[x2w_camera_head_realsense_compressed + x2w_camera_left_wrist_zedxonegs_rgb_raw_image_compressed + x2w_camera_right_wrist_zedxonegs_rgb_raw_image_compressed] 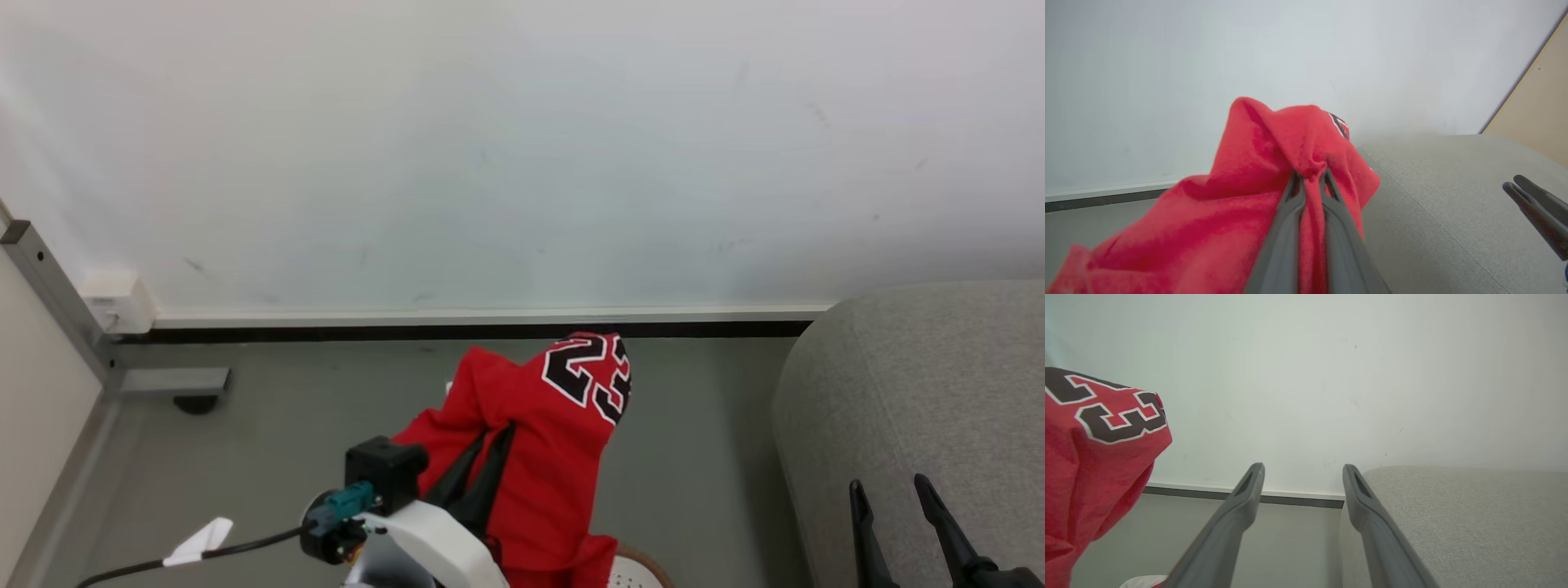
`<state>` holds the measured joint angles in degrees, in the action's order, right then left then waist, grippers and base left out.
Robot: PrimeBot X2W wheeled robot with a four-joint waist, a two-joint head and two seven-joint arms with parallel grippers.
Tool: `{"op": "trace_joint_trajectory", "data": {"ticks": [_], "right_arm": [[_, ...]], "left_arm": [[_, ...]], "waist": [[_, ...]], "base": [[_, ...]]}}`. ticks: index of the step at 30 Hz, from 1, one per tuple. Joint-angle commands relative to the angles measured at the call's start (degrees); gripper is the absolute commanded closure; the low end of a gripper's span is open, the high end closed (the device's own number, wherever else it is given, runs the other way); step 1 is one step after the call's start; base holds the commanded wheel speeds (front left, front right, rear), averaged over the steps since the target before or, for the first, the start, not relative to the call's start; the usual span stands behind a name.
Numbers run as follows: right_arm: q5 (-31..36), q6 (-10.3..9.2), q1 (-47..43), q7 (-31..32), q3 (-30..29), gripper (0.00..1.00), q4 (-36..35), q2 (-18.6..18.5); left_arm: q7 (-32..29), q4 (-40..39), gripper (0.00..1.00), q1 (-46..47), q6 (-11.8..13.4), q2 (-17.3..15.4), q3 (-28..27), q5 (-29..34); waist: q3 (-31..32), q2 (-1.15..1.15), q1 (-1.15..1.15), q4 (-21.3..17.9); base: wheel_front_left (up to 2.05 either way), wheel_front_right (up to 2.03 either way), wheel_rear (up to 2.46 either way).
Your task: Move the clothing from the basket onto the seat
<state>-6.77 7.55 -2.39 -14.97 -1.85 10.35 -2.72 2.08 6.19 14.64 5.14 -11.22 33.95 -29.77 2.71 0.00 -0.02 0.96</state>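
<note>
Seat (914, 392) on our right, big, light grey fabric, rounded at the edge. Just left of it, up in the air, we see the red jersey (555, 457) hanging bunched, black white-edged 23 on top, its lower end down by the white perforated basket (633, 572) with the brown rim. Our left gripper (500, 433) has its jaws pinched tight on a fold of that red cloth. Our right gripper (888, 482) hovers over the seat's edge, fingers spread wide, empty.
</note>
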Motion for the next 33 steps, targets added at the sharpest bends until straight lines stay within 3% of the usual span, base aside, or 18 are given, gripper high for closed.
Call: {"op": "trace_joint_trajectory", "data": {"ticks": [1,5,10,23,29,33], "right_arm": [[-0.32,-0.12,-0.73,-0.16,0.24,0.00,-0.05,-0.12],[-1.73,-0.12,-1.53,-0.15,1.90,0.00,-0.80,-0.09],[-5.91,-0.12,-1.38,-0.15,9.62,0.00,-1.56,-0.20],[-32.16,-0.12,11.86,6.45,40.13,0.00,-2.41,-16.96],[-41.48,-0.12,19.89,6.61,49.77,0.00,0.04,-20.31],[-46.47,-0.12,24.06,5.07,54.62,0.00,3.71,-19.68]], "left_arm": [[-0.37,-1.12,1.00,-0.60,0.41,-0.69,-0.51,-0.06],[-1.55,-3.48,1.00,-0.58,1.30,-1.74,-1.08,-0.21],[-2.49,-5.83,1.00,-0.51,1.64,-2.34,-0.97,-0.22],[-3.88,-9.22,1.00,1.34,-1.48,-1.22,1.52,-2.20],[-4.47,-9.60,1.00,2.05,-2.39,0.06,2.98,-2.70],[-5.08,-9.69,1.00,2.20,-3.27,0.64,4.16,-3.40]], "waist": [[0.67,0.00,0.02,-0.61],[1.63,0.00,0.02,-1.26],[1.91,0.00,0.02,-1.85],[1.30,0.00,0.02,-1.80],[1.28,0.00,0.02,-0.83],[1.43,0.00,0.02,-0.40]], "base": [[0.00,0.00,0.00],[0.00,0.00,0.00],[0.00,0.00,0.00],[0.00,0.00,0.00],[0.00,0.00,0.00],[0.00,0.00,0.00]]}}
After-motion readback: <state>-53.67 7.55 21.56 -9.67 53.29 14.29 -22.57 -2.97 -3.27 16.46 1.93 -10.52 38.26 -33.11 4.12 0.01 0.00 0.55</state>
